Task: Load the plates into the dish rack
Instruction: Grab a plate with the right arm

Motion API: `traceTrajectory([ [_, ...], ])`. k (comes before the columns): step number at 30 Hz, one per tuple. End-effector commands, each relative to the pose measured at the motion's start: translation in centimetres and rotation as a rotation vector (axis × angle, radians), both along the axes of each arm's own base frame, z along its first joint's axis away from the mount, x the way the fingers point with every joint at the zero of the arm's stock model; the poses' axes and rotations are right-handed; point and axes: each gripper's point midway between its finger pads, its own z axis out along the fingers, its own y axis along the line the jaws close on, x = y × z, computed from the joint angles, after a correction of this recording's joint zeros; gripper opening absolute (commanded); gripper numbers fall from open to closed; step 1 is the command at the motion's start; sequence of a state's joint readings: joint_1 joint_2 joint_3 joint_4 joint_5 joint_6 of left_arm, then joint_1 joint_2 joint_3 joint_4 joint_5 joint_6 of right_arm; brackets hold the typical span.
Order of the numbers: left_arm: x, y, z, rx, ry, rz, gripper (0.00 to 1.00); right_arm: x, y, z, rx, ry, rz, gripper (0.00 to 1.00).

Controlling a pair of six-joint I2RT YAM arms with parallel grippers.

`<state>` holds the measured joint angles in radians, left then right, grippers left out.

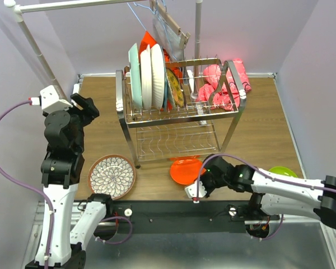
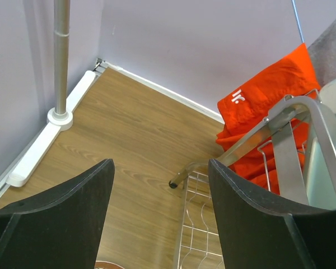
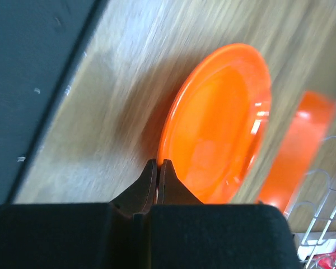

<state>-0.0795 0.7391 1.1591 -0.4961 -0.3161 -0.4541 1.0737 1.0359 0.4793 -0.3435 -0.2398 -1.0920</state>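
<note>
Three plates on the table: orange plate (image 3: 218, 123) just ahead of the right arm, floral plate (image 1: 112, 176) near the left arm's base, lime green plate (image 1: 283, 171) half hidden behind the right arm.
Right gripper (image 3: 158, 163): fingers together at the orange plate's near rim, the rim nipped between them.
Orange plate, attitude: tilted, near edge lifted off the table, in front of the rack's legs; being round, it has no long axis.
Step in hand: picking up the orange plate, judged from the tips at its edge.
Left gripper (image 2: 161, 168): fingers wide apart, holding nothing, raised by the rack's left end.
Dish rack (image 1: 179, 116): long axis runs left to right, slots run front to back.
Loaded so far: mint plate (image 1: 135, 75), white plate (image 1: 151, 75) and yellow patterned plate (image 1: 176, 89) stand on edge, faces turned sideways.
Next move calls for: a sure hold on the rim, then tipping the plate onto its edge and setting it in a free slot to the right.
Pink cloth (image 1: 227, 84): lies at the rack's right end.
</note>
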Motion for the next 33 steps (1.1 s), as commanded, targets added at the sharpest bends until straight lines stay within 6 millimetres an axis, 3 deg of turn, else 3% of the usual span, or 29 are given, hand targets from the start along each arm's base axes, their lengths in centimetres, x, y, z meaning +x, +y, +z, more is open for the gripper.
traceTrajectory([
  [1, -0.4, -0.2, 0.3, -0.023, -0.019, -0.014, 0.77, -2.9, 0.5, 4.9, 0.087, 0.156, 0.002, 0.01],
  [3, -0.6, -0.3, 0.6, -0.021, -0.025, -0.019, 0.77, -3.2, 1.3, 8.2, 0.162, 0.157, 0.023, 0.00],
  [7, -1.3, -0.4, 1.4, 0.012, -0.038, -0.036, 0.77, -5.0, 2.4, 13.1, 0.260, 0.235, 0.074, 0.01],
  [10, -2.3, -0.4, 2.6, 0.068, -0.056, -0.057, 0.77, -5.6, 3.3, 15.7, 0.307, 0.269, 0.100, 0.01],
  [16, -3.8, -1.1, 5.3, 0.202, -0.101, -0.131, 0.80, -6.5, 4.2, 17.7, 0.318, 0.311, 0.172, 0.01],
  [20, -4.7, -2.3, 8.0, 0.306, -0.183, -0.214, 0.80, -6.3, 5.5, 20.6, 0.354, 0.292, 0.225, 0.00],
  [21, -4.8, -2.7, 9.1, 0.328, -0.224, -0.232, 0.80, -6.1, 6.1, 22.4, 0.382, 0.281, 0.230, 0.01],
  [23, -5.8, -4.3, 10.8, 0.418, -0.297, -0.324, 0.80, -6.0, 7.0, 23.0, 0.385, 0.311, 0.236, 0.01],
  [25, -6.8, -6.1, 12.4, 0.506, -0.376, -0.425, 0.80, -6.1, 7.7, 25.4, 0.426, 0.327, 0.254, 0.01],
  [27, -7.3, -6.8, 13.2, 0.601, -0.414, -0.463, 0.80, -6.3, 8.4, 26.4, 0.437, 0.384, 0.245, 0.01],
  [28, -7.7, -7.1, 13.7, 0.631, -0.437, -0.480, 0.80, -6.6, 8.6, 28.1, 0.468, 0.398, 0.264, 0.00],
  [33, -7.9, -6.9, 14.9, 0.705, -0.460, -0.463, 0.82, -7.7, 9.0, 32.6, 0.529, 0.491, 0.265, 0.01],
])
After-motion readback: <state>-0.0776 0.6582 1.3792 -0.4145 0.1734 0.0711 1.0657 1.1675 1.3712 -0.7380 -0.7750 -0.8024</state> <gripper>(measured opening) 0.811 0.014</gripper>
